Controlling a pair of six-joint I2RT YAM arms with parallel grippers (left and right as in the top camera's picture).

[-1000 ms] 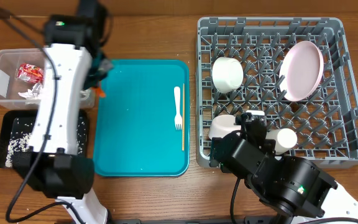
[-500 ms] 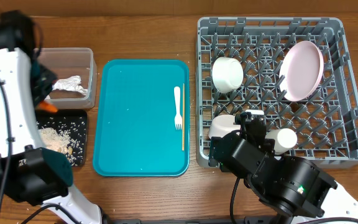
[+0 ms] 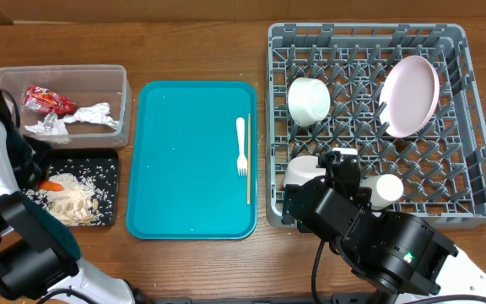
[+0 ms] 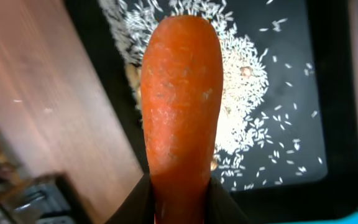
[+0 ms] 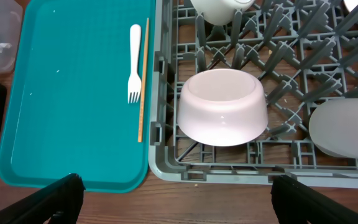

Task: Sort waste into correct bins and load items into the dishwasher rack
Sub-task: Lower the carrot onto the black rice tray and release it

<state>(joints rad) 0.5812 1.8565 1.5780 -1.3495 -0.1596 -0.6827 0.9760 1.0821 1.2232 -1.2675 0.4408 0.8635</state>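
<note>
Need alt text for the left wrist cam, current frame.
An orange carrot, clamped at its lower end in the left gripper, fills the centre of the frame. Behind it lies a black tray scattered with rice grains, with wooden table on the left.

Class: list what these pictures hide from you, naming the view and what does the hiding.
- Left gripper: left wrist view, the carrot covers part of it.
- Cup: right wrist view, cut off by the right edge.
- Wrapper print: overhead, too small to read.
- Black tray: overhead, left end under the left arm.
</note>
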